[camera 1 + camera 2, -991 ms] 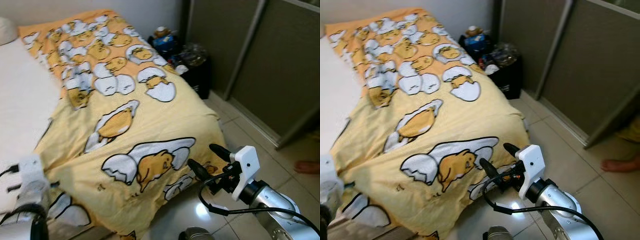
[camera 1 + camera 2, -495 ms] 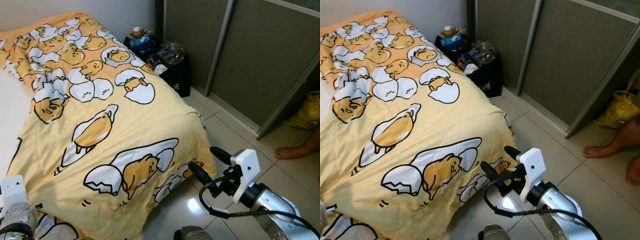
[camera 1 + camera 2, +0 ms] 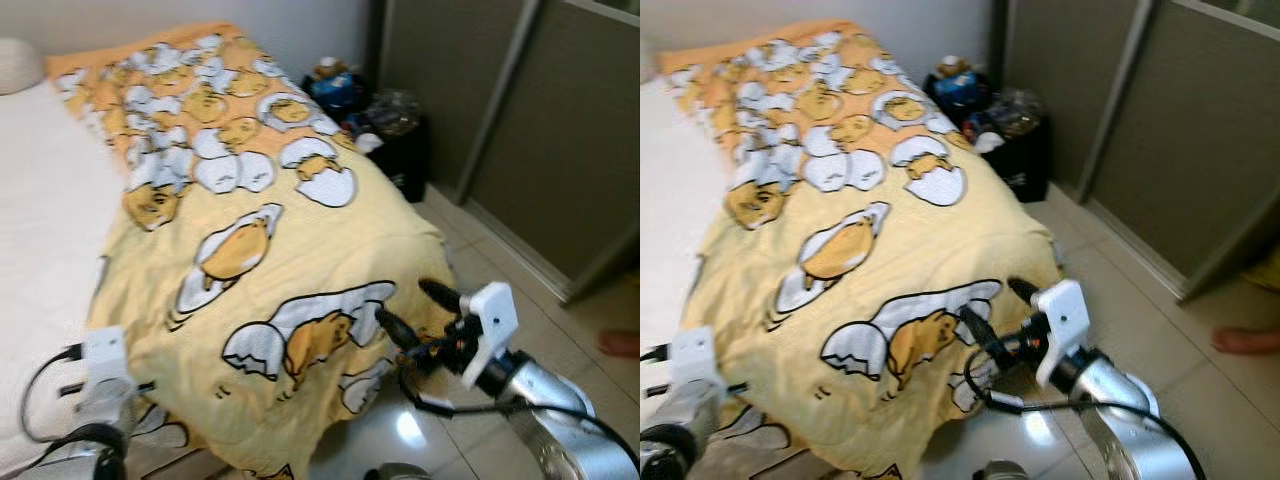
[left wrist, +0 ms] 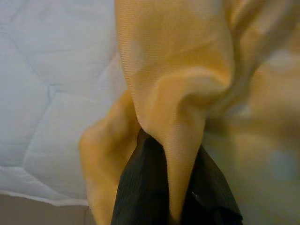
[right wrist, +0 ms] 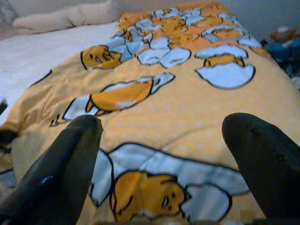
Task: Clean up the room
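A yellow blanket (image 3: 260,230) printed with chicks and eggshells lies over the white mattress (image 3: 40,230) and hangs off the foot of the bed. In the left wrist view my left gripper (image 4: 171,145) is shut on a fold of the blanket's edge, with the mattress just beside it. The left wrist (image 3: 105,360) sits at the bed's near side. My right gripper (image 3: 415,312) stands open at the blanket's hanging corner, its fingers (image 5: 61,164) spread wide and nothing between them.
A black bin (image 3: 400,150) stuffed with bags and a blue toy (image 3: 335,85) stand by the wall past the bed. Grey sliding doors (image 3: 560,130) run along the right. A person's foot (image 3: 620,343) rests on the tiled floor (image 3: 540,310). A pillow (image 3: 20,65) lies far left.
The camera swung right, then back left. My left wrist has come down a little beside the bed. The right gripper stays open, now closer against the blanket's corner.
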Controlling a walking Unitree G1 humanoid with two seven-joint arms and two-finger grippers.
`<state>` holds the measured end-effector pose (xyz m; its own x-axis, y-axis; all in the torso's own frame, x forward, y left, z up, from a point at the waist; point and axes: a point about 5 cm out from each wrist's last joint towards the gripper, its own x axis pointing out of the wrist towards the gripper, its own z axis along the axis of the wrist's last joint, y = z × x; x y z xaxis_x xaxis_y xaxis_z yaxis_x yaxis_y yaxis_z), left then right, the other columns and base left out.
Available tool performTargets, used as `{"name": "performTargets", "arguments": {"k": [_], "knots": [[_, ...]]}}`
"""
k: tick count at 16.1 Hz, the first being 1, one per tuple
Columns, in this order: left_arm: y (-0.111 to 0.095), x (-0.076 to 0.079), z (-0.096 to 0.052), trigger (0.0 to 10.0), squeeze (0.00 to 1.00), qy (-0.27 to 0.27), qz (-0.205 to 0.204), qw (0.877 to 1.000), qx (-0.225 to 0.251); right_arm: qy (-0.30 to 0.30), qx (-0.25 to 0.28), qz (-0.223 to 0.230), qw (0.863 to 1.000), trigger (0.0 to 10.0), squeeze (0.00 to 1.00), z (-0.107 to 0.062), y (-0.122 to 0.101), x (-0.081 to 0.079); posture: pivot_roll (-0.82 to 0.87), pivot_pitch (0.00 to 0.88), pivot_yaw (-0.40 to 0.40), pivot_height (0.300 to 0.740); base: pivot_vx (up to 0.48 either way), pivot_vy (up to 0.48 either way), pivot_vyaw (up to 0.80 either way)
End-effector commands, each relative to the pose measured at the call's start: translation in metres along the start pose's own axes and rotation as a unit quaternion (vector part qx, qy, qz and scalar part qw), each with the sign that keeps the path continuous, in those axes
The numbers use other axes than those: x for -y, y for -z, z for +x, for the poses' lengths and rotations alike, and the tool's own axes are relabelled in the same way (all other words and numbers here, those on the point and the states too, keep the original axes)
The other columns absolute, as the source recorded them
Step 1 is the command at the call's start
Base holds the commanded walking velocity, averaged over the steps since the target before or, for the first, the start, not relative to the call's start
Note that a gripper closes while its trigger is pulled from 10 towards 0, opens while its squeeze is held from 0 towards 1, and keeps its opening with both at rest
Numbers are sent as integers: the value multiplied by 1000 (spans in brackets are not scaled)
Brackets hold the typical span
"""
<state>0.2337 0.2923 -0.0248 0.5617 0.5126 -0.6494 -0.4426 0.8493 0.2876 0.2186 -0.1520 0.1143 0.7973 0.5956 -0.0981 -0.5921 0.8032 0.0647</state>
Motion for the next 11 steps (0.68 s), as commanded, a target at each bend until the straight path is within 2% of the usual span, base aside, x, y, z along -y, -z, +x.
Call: {"name": "performTargets", "arguments": {"k": [1, 3, 5, 6, 7, 11], "knots": [[0, 14, -2, 10000, 0, 29, -18, 999, 1, 22, 3, -7, 1000, 10000, 0, 4, -4, 6, -215, 23, 66, 736, 0, 0, 0], [-5, 28, -5, 10000, 0, 48, -34, 998, 14, 41, 14, 7, 999, 10000, 0, 9, -5, 10, -207, 21, 63, 736, 0, 0, 0], [-18, 52, -11, 10000, 0, 84, -64, 993, 43, 49, 13, 25, 998, 10000, 0, 16, 1, 12, -188, 18, 53, 736, 0, 0, 591], [-20, 56, -12, 10000, 0, 89, -67, 993, 47, 49, 12, 27, 998, 10000, 0, 17, 1, 12, -185, 18, 51, 736, 0, 0, 544], [-26, 69, -16, 10000, 0, 110, -60, 990, 61, 46, 10, 28, 999, 10000, 0, 20, 3, 13, -178, 16, 47, 736, 0, 0, 506], [-40, 88, -23, 10000, 0, 140, -50, 985, 91, 46, 4, 21, 999, 10000, 39, 23, 7, 17, -173, 15, 42, 740, 0, 0, 489]]}}
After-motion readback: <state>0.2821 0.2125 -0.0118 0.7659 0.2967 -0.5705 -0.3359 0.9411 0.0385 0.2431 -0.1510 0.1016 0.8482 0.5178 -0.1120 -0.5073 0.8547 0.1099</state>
